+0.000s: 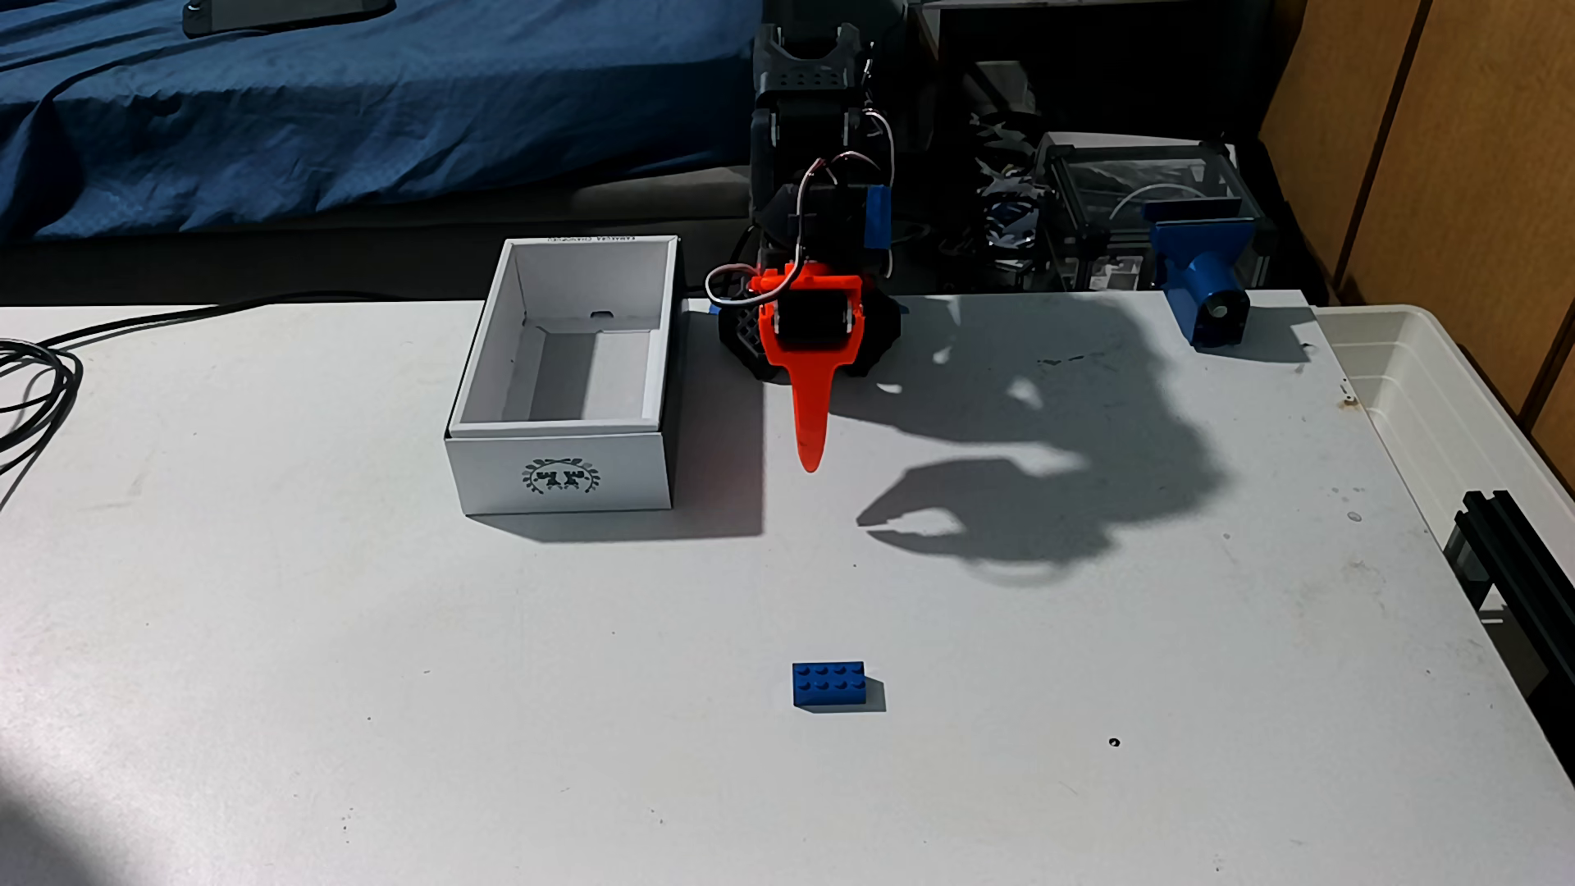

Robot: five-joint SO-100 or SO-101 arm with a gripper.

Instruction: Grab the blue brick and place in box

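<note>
The blue brick [829, 684] lies flat, studs up, on the white table near the front centre. The box [567, 473] stands open-topped at the back left, its wreath emblem on the short side facing the camera. I see nothing inside it. My gripper [810, 464] hangs just right of the box, folded close to the arm's base, with its orange finger pointing down above the table. The brick is well in front of it. The second finger is hidden behind the orange one. The shadow on the table shows the jaws drawn almost together with nothing between them.
A blue plastic clamp [1202, 281] sits at the table's back right edge. A translucent bin [1440, 409] adjoins the right side, with a black rail [1517, 554] below it. Cables [34, 383] lie at the left edge. A blue bedcover [341, 102] is behind.
</note>
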